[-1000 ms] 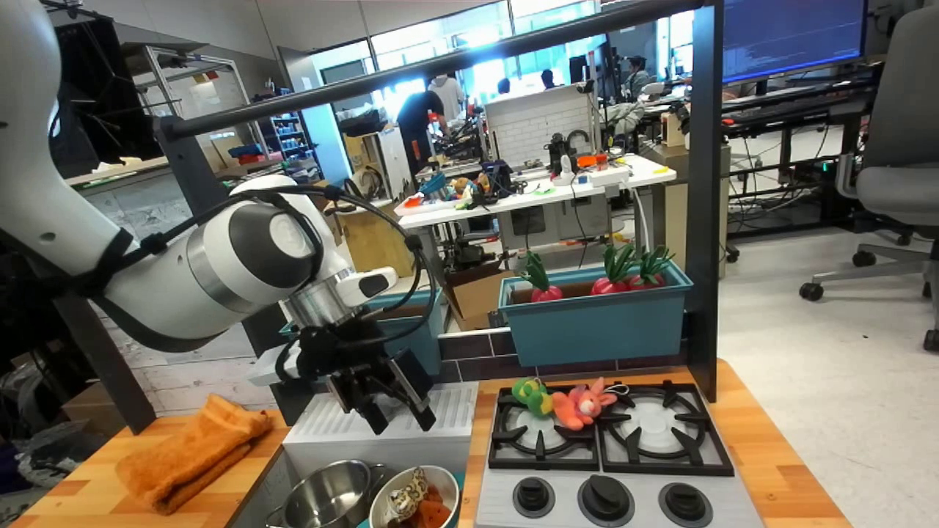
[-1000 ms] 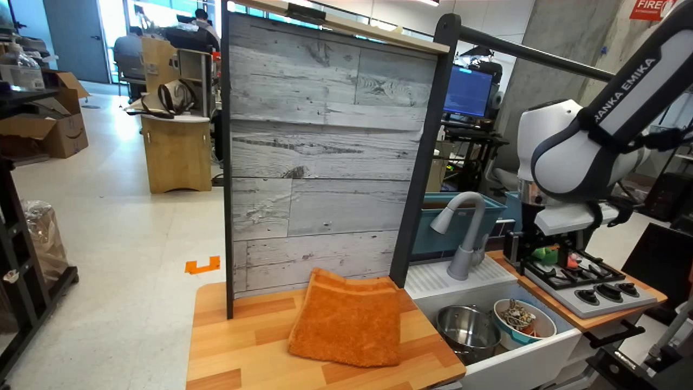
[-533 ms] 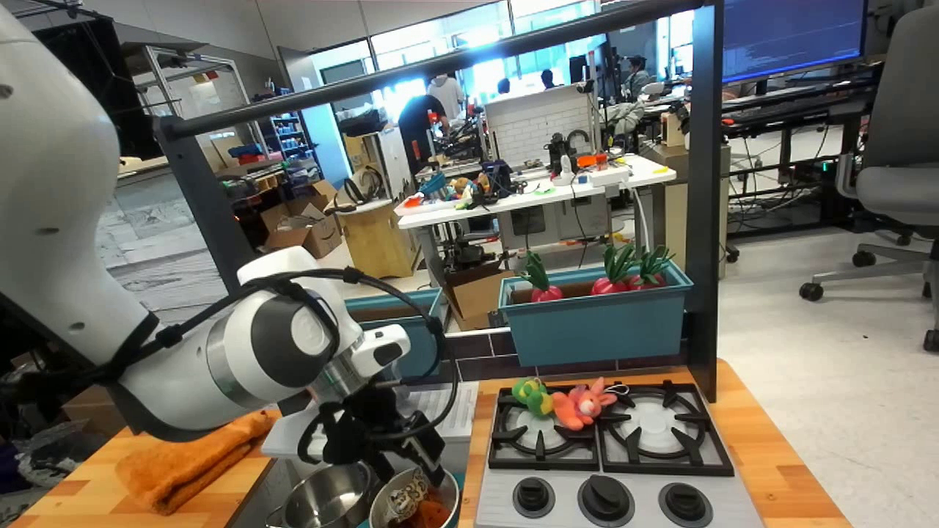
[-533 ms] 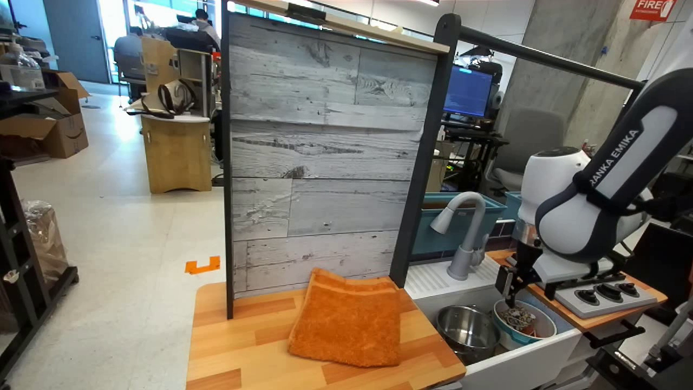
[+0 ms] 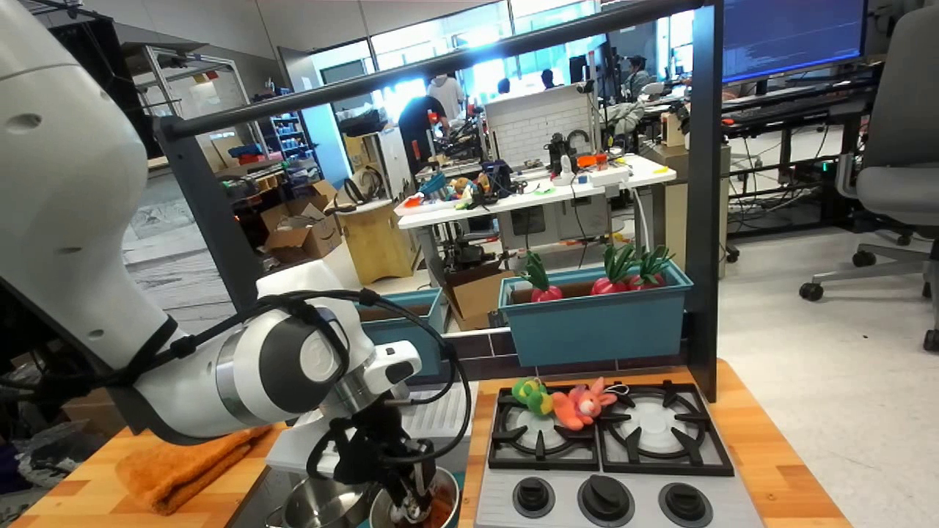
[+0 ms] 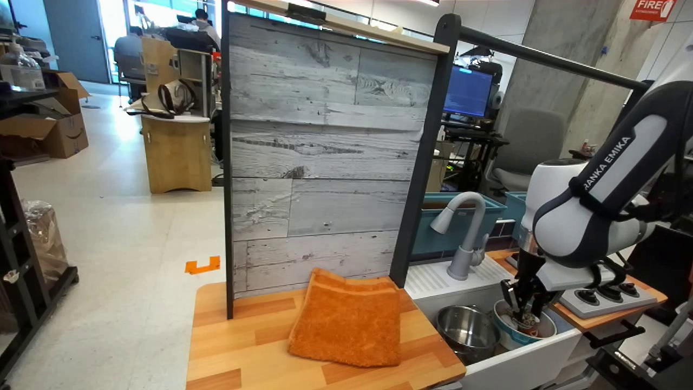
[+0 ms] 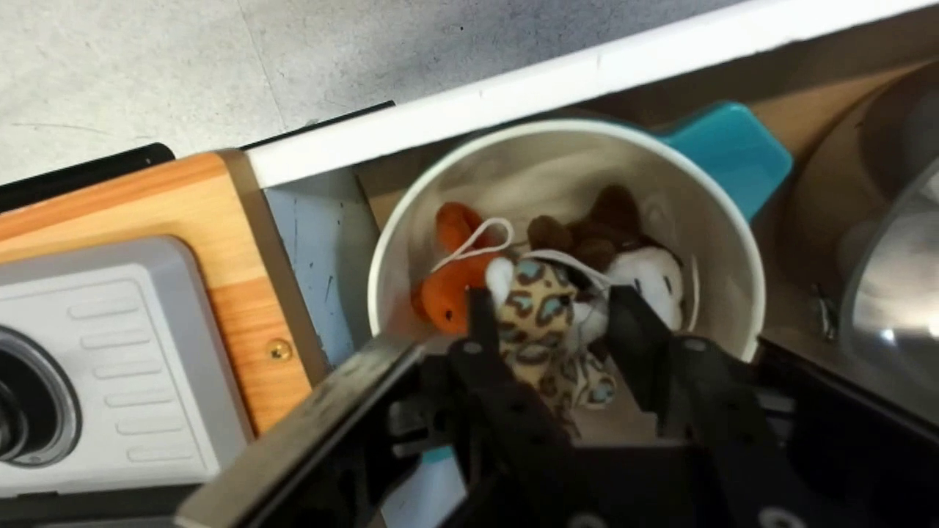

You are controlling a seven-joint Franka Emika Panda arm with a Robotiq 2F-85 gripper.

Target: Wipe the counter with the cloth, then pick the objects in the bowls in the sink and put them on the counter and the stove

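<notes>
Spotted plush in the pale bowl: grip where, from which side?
Probably best pinch the spotted plush across its narrow middle, straight down from above: it lies lengthwise between the fingers of the tool, walled in by the pale bowl.

In an exterior view: a plain orange cloth at eight o'clock, with a counter of light-brown wood grain; at five o'clock, a pale grey stove with black grates, a green-and-yellow toy and a coral-pink toy. In the wrist view: a cream bowl with a teal tab at two o'clock, an orange toy at nine, a brown-and-white toy between one and two, and, central, a tan leopard-print toy whose dark-ringed spots seem blue-grey inside, the view being blurry.
</notes>
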